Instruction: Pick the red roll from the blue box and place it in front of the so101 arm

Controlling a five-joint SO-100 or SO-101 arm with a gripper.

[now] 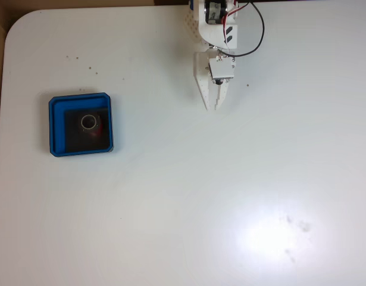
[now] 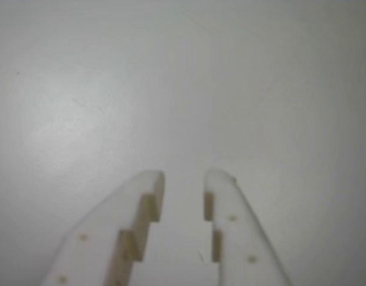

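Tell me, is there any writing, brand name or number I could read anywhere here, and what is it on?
None: no readable text anywhere.
The so101 arm shows plain white plastic and black motors, with no legible label.
The blue box and the red roll inside it carry no print.
The white table has only small dark specks.
The gripper fingers are unmarked.

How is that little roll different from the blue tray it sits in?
The red roll is round and far smaller; the blue box is square with rounded corners. The roll shows a pale hollow core and a red side; the box has a bright blue rim around a black floor. Both lie left of the tool in the fixed view.
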